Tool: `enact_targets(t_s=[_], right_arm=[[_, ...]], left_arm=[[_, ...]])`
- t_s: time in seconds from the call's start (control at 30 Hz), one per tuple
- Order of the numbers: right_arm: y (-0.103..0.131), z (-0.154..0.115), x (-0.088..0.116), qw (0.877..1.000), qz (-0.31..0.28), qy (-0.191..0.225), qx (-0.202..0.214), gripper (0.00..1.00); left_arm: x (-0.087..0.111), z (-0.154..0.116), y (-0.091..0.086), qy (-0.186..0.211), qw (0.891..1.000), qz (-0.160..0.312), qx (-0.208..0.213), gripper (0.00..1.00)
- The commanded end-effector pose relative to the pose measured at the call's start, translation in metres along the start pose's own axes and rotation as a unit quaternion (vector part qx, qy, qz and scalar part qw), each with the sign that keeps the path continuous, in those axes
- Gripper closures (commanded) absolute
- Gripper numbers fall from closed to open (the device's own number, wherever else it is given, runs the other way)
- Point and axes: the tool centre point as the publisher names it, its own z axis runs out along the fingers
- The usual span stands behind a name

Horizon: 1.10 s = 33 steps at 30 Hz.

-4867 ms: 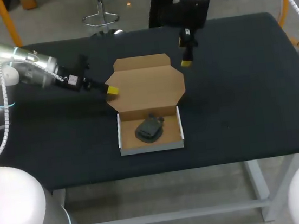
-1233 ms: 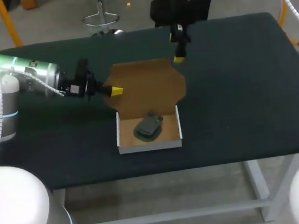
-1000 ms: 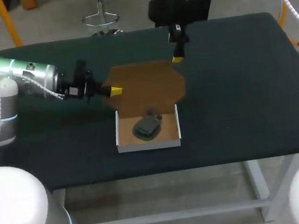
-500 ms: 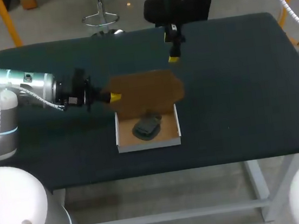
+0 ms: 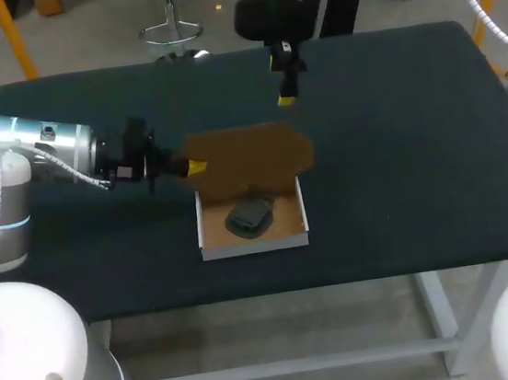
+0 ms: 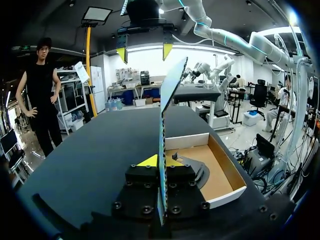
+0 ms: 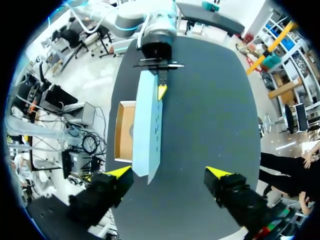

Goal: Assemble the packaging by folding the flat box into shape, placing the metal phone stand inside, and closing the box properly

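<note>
Black tabletop point(image 5: 414, 133) is carrying a white-walled cardboard box point(image 5: 256, 243) at centre frame, with the dark metal phone stand point(image 5: 250, 215) lying inside it. The left gripper point(image 5: 195, 167), entering from centre left, is pinching the left edge of the raised brown lid point(image 5: 254, 153) between its fingers. The right gripper point(image 5: 286, 99), at upper centre, is hovering beyond the lid with fingers spread wide, holding nothing.
</note>
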Motion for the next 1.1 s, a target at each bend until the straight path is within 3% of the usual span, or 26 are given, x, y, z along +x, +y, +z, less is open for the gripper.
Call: enact_targets(t_s=[0.03, 0.33, 0.4, 0.5, 0.53, 0.67, 1.1], right_arm=[[0.008, 0.001, 0.001, 1.0, -0.004, -0.002, 0.005, 0.0], [0.024, 0.005, -0.004, 1.0, -0.016, -0.011, 0.012, 0.0], [0.028, 0.007, -0.007, 1.0, -0.018, -0.012, 0.014, 0.08], [0.034, 0.011, -0.011, 1.0, -0.02, -0.011, 0.019, 0.43], [0.036, 0.013, -0.012, 1.0, -0.02, -0.01, 0.021, 0.5], [0.044, 0.02, -0.015, 0.999, -0.022, -0.001, 0.024, 0.58], [0.062, 0.038, -0.016, 0.999, -0.031, 0.009, 0.037, 0.6]], left_arm=[[0.002, 0.001, 0.003, 0.0, 1.0, 0.0, 0.001, 1.0], [0.002, 0.001, 0.003, 0.0, 1.0, 0.0, 0.001, 1.0], [0.002, 0.001, 0.003, 0.0, 1.0, 0.0, 0.001, 1.0], [0.002, 0.001, 0.003, 0.0, 1.0, 0.0, 0.001, 1.0], [0.002, 0.001, 0.003, 0.0, 1.0, 0.0, 0.001, 1.0], [0.002, 0.001, 0.003, 0.0, 1.0, 0.0, 0.001, 1.0], [0.002, 0.001, 0.003, 0.0, 1.0, 0.0, 0.001, 1.0]])
